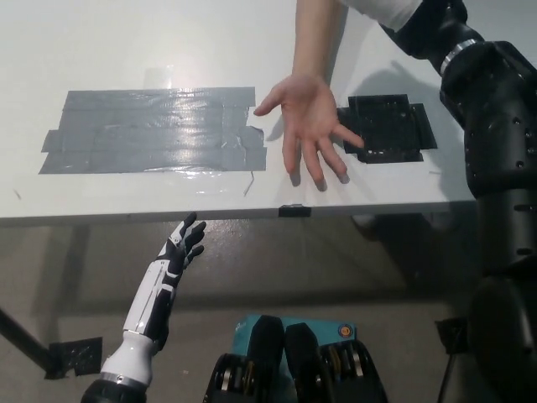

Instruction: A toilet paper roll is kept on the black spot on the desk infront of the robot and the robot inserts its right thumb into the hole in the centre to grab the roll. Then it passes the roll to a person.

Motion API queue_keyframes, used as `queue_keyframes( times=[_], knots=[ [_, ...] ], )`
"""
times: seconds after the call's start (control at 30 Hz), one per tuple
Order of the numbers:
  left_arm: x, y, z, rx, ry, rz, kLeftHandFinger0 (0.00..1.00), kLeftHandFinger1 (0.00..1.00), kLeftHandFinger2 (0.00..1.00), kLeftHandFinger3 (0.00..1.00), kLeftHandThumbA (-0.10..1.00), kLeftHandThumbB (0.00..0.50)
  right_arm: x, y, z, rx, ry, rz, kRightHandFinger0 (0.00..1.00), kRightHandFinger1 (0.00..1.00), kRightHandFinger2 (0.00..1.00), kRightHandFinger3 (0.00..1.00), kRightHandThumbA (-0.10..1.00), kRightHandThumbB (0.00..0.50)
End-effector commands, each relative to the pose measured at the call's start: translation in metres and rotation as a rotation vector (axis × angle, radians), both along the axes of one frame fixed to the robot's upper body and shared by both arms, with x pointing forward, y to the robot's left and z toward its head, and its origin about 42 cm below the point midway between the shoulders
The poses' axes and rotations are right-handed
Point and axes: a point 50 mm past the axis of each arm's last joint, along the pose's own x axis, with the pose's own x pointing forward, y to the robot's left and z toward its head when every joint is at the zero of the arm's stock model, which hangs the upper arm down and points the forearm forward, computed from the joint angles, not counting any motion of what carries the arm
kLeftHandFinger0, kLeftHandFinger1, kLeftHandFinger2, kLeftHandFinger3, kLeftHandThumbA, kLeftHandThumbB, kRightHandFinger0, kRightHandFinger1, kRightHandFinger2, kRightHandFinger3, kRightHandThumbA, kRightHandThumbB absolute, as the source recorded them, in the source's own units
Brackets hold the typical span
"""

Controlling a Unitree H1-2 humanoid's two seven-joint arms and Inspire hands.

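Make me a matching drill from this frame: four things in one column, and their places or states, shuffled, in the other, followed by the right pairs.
Things:
1. toilet paper roll
2. person's hand
3. left hand
4. grey tape patch

Places or states:
A. open, below the desk's near edge
B. stuck flat on the desk's left part
C. at the top edge, mostly cut off
D. palm up, fingers spread, beside the black spot

Pairs: 1-C, 2-D, 3-A, 4-B

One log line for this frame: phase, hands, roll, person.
phase: handover | right arm raised, hand out of view | roll at top edge | person's hand open over desk | left hand idle, open
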Motion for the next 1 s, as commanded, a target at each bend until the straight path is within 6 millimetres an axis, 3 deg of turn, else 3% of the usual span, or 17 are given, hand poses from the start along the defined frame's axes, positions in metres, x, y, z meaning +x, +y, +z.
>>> queue_keyframes(
  times=[0.0, 0.07, 0.13, 0.2, 0.23, 0.3, 0.43, 0.5, 0.57, 0.6, 0.63, 0.7, 0.73, 0.77, 0.8, 0.9, 0.97],
  knots=[
    [0.0, -0.002, 0.011, 0.005, -0.058, -0.021, 1.0, 1.0, 1.0, 1.0, 1.0, 0.189, 0.016, 0.009, 0.058, -0.113, -0.038, -0.06, 0.0, 0.3, 0.89, 0.93, -0.1, 0.079],
    [0.003, -0.003, 0.012, 0.006, -0.061, -0.024, 1.0, 1.0, 1.0, 1.0, 1.0, 0.193, 0.022, 0.011, 0.065, -0.17, -0.03, -0.103, 0.0, 0.34, 0.97, 0.9, -0.1, 0.089],
    [0.004, -0.003, 0.014, 0.007, -0.062, -0.027, 1.0, 1.0, 1.0, 1.0, 1.0, 0.193, 0.028, 0.016, 0.071, -0.29, -0.035, -0.16, 0.0, 0.41, 1.0, 0.72, -0.1, 0.131],
    [0.005, -0.004, 0.015, 0.008, -0.063, -0.027, 1.0, 1.0, 1.0, 1.0, 1.0, 0.189, 0.034, 0.018, 0.076, -0.474, -0.076, -0.222, 0.0, 0.45, 1.0, 0.81, -0.1, 0.144],
    [0.005, -0.006, 0.016, 0.008, -0.064, -0.028, 1.0, 1.0, 1.0, 1.0, 1.0, 0.187, 0.036, 0.018, 0.077, -0.537, -0.087, -0.251, 0.0, 0.49, 1.0, 1.0, -0.1, 0.158],
    [0.006, -0.006, 0.018, 0.009, -0.065, -0.029, 1.0, 1.0, 1.0, 1.0, 1.0, 0.2, 0.04, 0.017, 0.077, -0.631, -0.114, -0.277, 0.0, 0.57, 1.0, 1.0, -0.1, 0.142],
    [0.008, -0.004, 0.019, 0.016, -0.07, -0.033, 1.0, 1.0, 1.0, 1.0, 1.0, 0.202, 0.044, 0.017, 0.074, -0.883, -0.158, -0.342, 0.21, 0.69, 0.96, 0.82, -0.1, 0.173],
    [0.008, -0.004, 0.019, 0.013, -0.072, -0.033, 1.0, 1.0, 1.0, 1.0, 1.0, 0.199, 0.046, 0.015, 0.073, -1.033, -0.196, -0.374, 0.22, 0.64, 0.89, 0.76, -0.1, 0.18],
    [0.008, -0.004, 0.018, 0.015, -0.073, -0.032, 1.0, 1.0, 1.0, 1.0, 1.0, 0.202, 0.046, 0.013, 0.073, -1.08, -0.214, -0.379, 0.06, 0.57, 0.85, 0.77, -0.1, 0.189],
    [0.008, -0.004, 0.018, 0.015, -0.072, -0.031, 1.0, 1.0, 1.0, 1.0, 1.0, 0.201, 0.047, 0.012, 0.073, -1.163, -0.22, -0.41, 0.27, 0.66, 0.87, 0.77, -0.1, 0.206],
    [0.008, -0.005, 0.018, 0.015, -0.071, -0.031, 1.0, 1.0, 1.0, 1.0, 1.0, 0.2, 0.047, 0.012, 0.074, -1.224, -0.224, -0.428, 0.64, 0.75, 0.82, 0.78, -0.1, 0.215],
    [0.011, -0.004, 0.02, 0.014, -0.078, -0.033, 1.0, 1.0, 1.0, 1.0, 1.0, 0.2, 0.047, 0.014, 0.081, -1.318, -0.251, -0.448, 1.0, 0.78, 0.67, 0.73, -0.1, 0.205],
    [0.01, -0.005, 0.021, 0.014, -0.075, -0.033, 1.0, 1.0, 1.0, 1.0, 1.0, 0.209, 0.046, 0.014, 0.081, -1.35, -0.267, -0.456, 1.0, 0.96, 0.73, 0.67, -0.1, 0.221],
    [0.01, -0.005, 0.021, 0.014, -0.073, -0.034, 1.0, 1.0, 1.0, 1.0, 1.0, 0.209, 0.046, 0.015, 0.081, -1.369, -0.279, -0.461, 1.0, 0.92, 0.65, 0.6, -0.1, 0.222],
    [0.01, -0.005, 0.021, 0.017, -0.074, -0.034, 1.0, 1.0, 1.0, 1.0, 1.0, 0.208, 0.046, 0.016, 0.08, -1.393, -0.287, -0.465, 1.0, 1.0, 0.79, 0.58, -0.1, 0.243],
    [0.01, -0.005, 0.021, 0.02, -0.077, -0.034, 1.0, 1.0, 1.0, 1.0, 1.0, 0.209, 0.046, 0.02, 0.078, -1.431, -0.309, -0.463, 1.0, 0.73, 0.52, 0.49, -0.1, 0.242],
    [0.011, -0.006, 0.022, 0.026, -0.078, -0.037, 1.0, 1.0, 1.0, 1.0, 1.0, 0.212, 0.046, 0.023, 0.074, -1.409, -0.334, -0.441, 0.3, 0.26, 0.26, 0.45, -0.1, 0.219]
  ],
)
